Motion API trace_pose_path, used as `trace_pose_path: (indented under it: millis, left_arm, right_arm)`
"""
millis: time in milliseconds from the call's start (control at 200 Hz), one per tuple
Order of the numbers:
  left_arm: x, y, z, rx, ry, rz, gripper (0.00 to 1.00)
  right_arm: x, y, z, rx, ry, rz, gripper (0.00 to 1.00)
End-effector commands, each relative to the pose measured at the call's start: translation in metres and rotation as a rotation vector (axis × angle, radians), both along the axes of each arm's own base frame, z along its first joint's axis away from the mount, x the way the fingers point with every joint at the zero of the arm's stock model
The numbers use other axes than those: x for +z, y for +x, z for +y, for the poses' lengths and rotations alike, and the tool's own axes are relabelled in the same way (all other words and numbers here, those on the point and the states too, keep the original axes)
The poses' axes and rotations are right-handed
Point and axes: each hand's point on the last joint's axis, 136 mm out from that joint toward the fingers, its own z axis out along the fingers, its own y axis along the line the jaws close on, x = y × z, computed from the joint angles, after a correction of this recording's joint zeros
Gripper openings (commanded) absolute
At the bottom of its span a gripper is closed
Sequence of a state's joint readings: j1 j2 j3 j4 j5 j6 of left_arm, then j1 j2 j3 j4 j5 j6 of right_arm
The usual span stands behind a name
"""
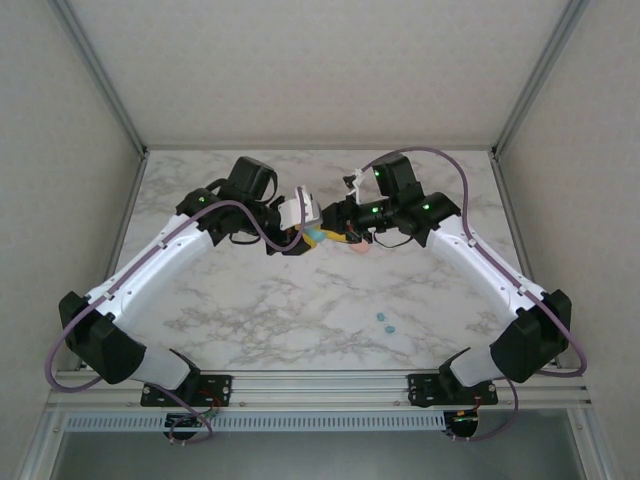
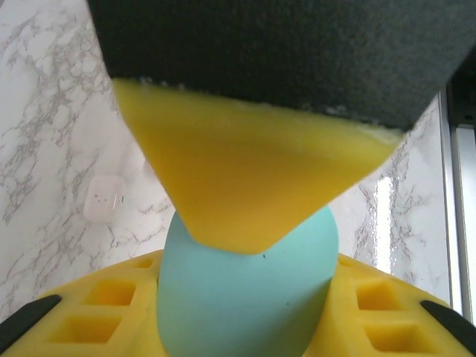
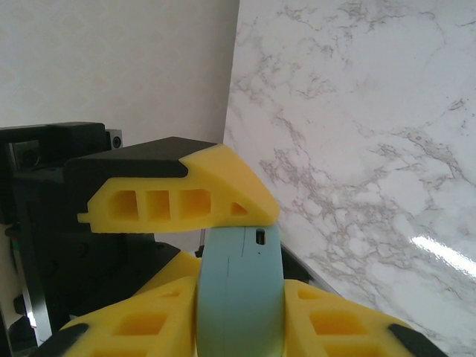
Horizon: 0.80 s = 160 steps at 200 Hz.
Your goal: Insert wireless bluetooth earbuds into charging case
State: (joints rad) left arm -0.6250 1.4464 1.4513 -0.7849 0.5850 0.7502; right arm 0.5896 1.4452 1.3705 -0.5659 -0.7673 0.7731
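The charging case [image 1: 312, 236] is a teal pebble held above the middle of the table between both arms. My left gripper [image 2: 245, 316] is shut on the case [image 2: 245, 297] across its wide sides. My right gripper [image 3: 239, 320] is shut on the flat faces of the case [image 3: 239, 297], whose edge with a seam and a small port faces the camera. In each wrist view one yellow finger of the other gripper lies across the top of the case. Two teal earbuds [image 1: 383, 320] lie on the marble, nearer the right arm's base.
A small white case [image 2: 104, 197] lies on the marble beyond the left gripper. A small pink-orange piece [image 1: 358, 248] sits just below the right gripper. Metal frame posts and pale walls border the table on both sides and at the back.
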Motion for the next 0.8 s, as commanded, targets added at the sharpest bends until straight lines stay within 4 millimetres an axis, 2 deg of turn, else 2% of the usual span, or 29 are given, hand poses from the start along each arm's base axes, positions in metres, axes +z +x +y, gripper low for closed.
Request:
trace_pose_path:
  millis: [0,50,120,355,606,731,796]
  left_arm:
    - [0.015,0.0043,-0.0042,0.015,-0.019,-0.026,0.37]
    - [0.0157,0.0048,-0.0044,0.018,-0.02,-0.027,0.37]
    - [0.0154,0.0059,-0.0041,0.023,-0.017,-0.028,0.37]
    - [0.0145,0.0083,-0.004,0.037,-0.01,-0.033,0.37]
    - [0.0123,0.0108,-0.0045,0.045,-0.004,-0.037,0.37]
    - [0.0119,0.0116,-0.0049,0.049,-0.003,-0.039,0.38]
    - [0.014,0.013,-0.005,0.058,-0.01,-0.046,0.45]
  right_arm:
    - [0.0007,-0.0053,0.002,0.025,-0.008,0.016,0.27]
    - [0.0006,-0.0059,0.0022,0.026,-0.007,0.022,0.28]
    - [0.0021,-0.0074,0.0027,0.032,0.002,0.028,0.36]
    - [0.0021,-0.0083,0.0031,0.035,0.006,0.033,0.32]
    - [0.0037,-0.0102,0.006,0.056,0.027,0.041,0.36]
    - [0.0012,-0.0089,0.0059,0.054,0.018,0.041,0.28]
    - [0.0004,-0.0058,0.0047,0.036,0.009,0.026,0.21]
